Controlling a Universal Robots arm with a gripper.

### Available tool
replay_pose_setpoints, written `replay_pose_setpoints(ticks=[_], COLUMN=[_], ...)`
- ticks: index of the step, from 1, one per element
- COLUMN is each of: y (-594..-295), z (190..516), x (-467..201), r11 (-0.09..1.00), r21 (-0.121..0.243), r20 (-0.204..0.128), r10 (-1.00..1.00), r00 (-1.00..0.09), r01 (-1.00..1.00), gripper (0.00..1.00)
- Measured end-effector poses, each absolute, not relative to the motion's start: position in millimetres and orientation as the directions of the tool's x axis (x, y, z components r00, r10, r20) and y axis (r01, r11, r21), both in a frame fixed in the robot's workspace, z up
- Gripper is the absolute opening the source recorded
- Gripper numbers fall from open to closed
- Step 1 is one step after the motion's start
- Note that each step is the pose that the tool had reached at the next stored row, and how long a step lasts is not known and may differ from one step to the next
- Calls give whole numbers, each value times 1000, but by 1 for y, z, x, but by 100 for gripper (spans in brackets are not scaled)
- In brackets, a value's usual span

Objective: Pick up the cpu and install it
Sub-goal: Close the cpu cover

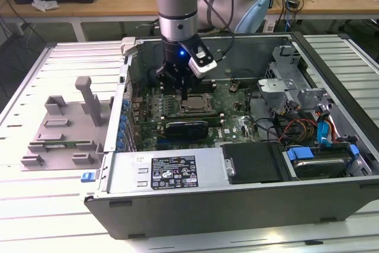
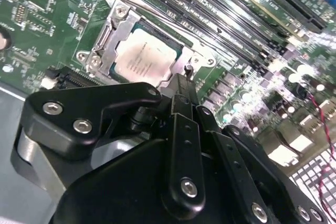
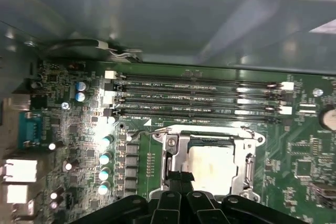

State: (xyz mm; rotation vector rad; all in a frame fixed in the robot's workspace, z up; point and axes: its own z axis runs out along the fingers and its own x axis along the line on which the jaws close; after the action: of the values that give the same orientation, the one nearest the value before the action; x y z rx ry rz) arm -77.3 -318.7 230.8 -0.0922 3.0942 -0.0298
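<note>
The black two-fingered gripper [image 1: 185, 94] hangs on the arm's silver and blue wrist inside the open case. In both wrist views its fingers [image 2: 182, 93] lie pressed together with nothing between them, and their tips [image 3: 180, 176] stand at the edge of the socket, just beside one corner of the frame; whether they touch it I cannot tell. The cpu [image 2: 144, 59], a small flat square chip with a silvery-white metal top, lies flat in the socket on the green motherboard [image 3: 299, 150], ringed by the silver metal socket frame [image 2: 113, 30]. In the first wrist view the same cpu [image 3: 210, 163] sits near a row of long black memory slots [image 3: 199, 95], with a line of small teal-capped capacitors [image 3: 105, 156] off to one side of the frame. In the exterior view the cpu [image 1: 194, 106] is at about five o'clock from the fingertips, close under them. At six o'clock from the socket lies the long black graphics card [image 1: 186, 127], and further at six o'clock the grey metal power supply box [image 1: 172, 170] with its label. At four o'clock is a drive bay with blue clips [image 1: 320, 164]. All this sits in the dark grey computer case [image 1: 237, 205], which lies on its side on a white slatted table [image 1: 35, 217]. At nine o'clock from the case, well apart from the gripper, rests the grey plastic tray [image 1: 59, 128].
</note>
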Motion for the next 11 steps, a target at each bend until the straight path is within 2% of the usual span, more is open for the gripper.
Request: replay_pose_setpoints(ticks=[11], y=[-319], z=[244], x=[-72], r11=[998], r21=[-21], r20=[-45], r10=[-60], r00=[-997], r01=[-59], gripper=[11])
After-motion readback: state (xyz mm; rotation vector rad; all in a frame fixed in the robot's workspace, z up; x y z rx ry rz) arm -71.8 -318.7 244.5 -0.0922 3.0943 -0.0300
